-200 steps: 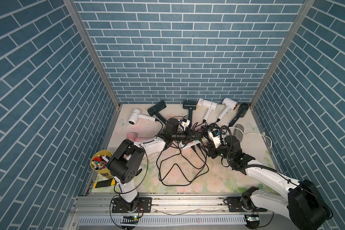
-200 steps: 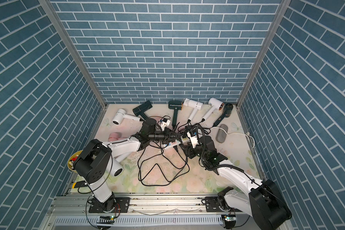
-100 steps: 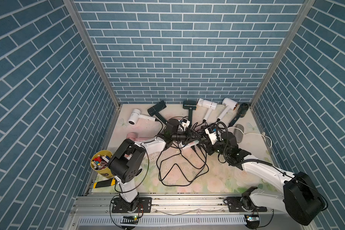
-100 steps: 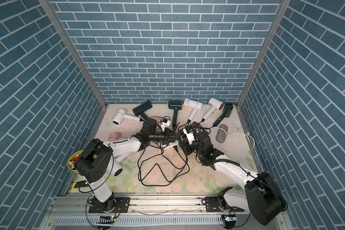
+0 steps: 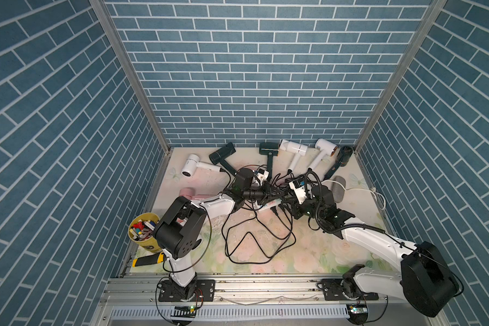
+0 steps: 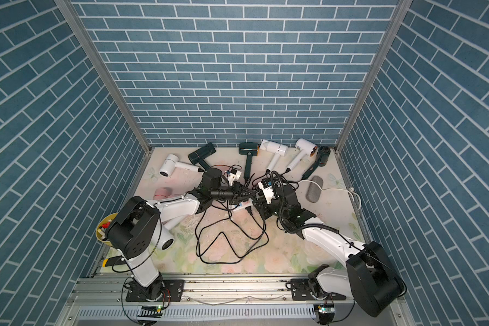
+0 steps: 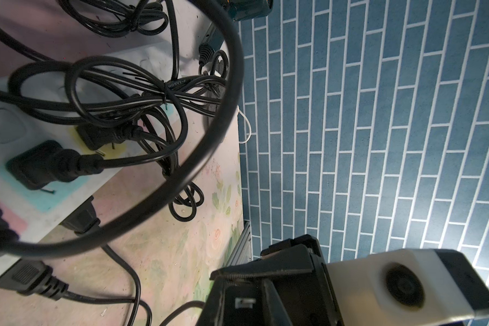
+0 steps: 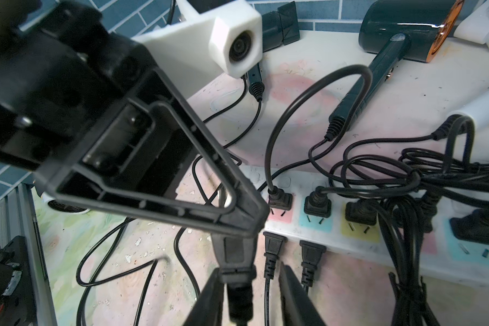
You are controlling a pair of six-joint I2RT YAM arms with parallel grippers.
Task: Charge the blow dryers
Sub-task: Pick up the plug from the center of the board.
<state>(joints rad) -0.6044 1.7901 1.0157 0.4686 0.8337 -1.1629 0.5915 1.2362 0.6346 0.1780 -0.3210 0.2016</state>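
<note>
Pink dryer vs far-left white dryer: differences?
The pink dryer is pink, the white dryer white. The left arm covers part of the pink dryer; the white dryer shows whole. The pink dryer lies nearer the front than the white dryer. Both lie flat, handles toward the middle.

Yellow cup [image 5: 145, 244], grey cylinder [image 5: 338, 188]

The right arm [image 5: 370, 235] has been extended toward the power strip [image 8: 333, 240]. The right tool [image 8: 249, 269] has been brought up to one end of the strip. Its jaws have been narrowed and now stand on either side of a black plug [image 8: 236, 254] held up by the left tool.
</note>
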